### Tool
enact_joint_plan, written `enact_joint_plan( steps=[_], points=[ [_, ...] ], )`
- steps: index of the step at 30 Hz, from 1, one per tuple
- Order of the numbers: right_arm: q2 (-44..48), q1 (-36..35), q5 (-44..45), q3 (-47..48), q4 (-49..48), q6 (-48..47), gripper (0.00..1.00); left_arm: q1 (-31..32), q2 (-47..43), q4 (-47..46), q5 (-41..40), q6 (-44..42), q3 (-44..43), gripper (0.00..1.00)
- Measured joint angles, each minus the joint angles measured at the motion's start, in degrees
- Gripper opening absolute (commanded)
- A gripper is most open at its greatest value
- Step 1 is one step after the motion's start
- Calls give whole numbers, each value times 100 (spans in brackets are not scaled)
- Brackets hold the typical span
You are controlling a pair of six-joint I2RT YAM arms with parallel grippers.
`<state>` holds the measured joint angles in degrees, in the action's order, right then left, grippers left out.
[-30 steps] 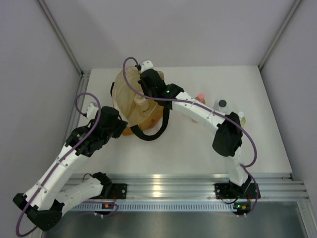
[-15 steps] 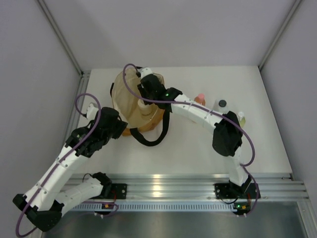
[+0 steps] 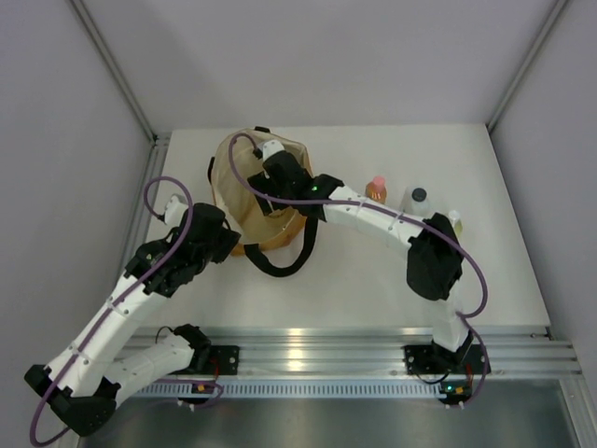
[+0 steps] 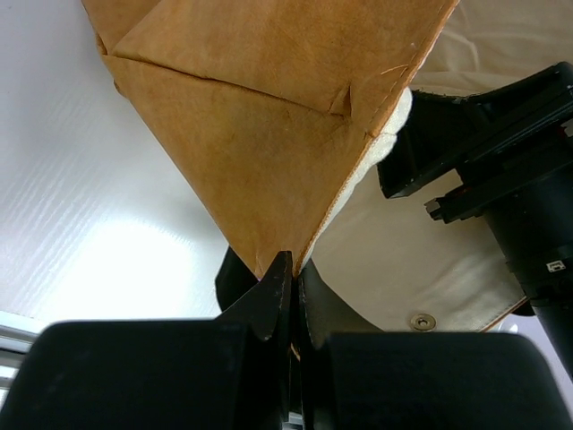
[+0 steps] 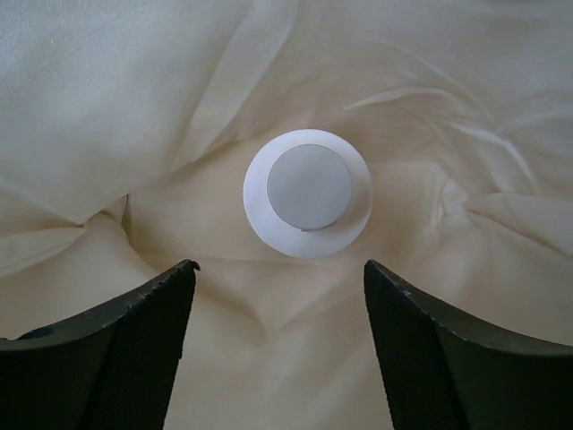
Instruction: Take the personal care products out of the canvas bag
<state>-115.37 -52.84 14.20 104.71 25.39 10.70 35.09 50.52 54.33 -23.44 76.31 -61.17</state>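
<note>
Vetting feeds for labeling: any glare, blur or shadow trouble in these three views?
Top external: sharp, even light, one glare streak on the aluminium rail. Left wrist: table blown out white beside the canvas bag; left pincer a nearly black silhouette. Right wrist: soft diffuse light, cream jar crisp, right pincer dark at the bottom edge.

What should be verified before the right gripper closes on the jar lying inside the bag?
1. Right gripper open: ok.
2. Cream jar centred between its fingers: ok.
3. Jar top uncovered by the lining: ok.
4. Left gripper shut on the canvas bag edge, holding it: ok.
5. Fingers low enough to span the jar's sides: cannot tell.
</note>
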Motion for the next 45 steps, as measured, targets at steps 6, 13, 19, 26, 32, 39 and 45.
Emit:
enact_joint_plan(
  steps=[6,13,19,26,32,39,45],
  points=[
    [-267,35,109,614,76,-68,77,0,0,-11,4,-7,33,0],
    [-706,212,48,1150,109,-131,71,0,0,-13,4,-50,33,0],
    [-905,271,-68,1158,214,-155,63,0,28,-17,22,-90,35,0],
    [-935,271,-173,1156,219,-164,51,0,190,-28,52,-114,35,0],
    [-1008,267,-197,1156,227,-166,51,0,225,-31,55,-129,35,0],
    [-1016,260,-164,1156,227,-188,34,0,225,-31,50,-133,35,0],
    [-1016,249,-138,1156,223,-190,17,0,225,-31,46,-133,35,0]
  ],
)
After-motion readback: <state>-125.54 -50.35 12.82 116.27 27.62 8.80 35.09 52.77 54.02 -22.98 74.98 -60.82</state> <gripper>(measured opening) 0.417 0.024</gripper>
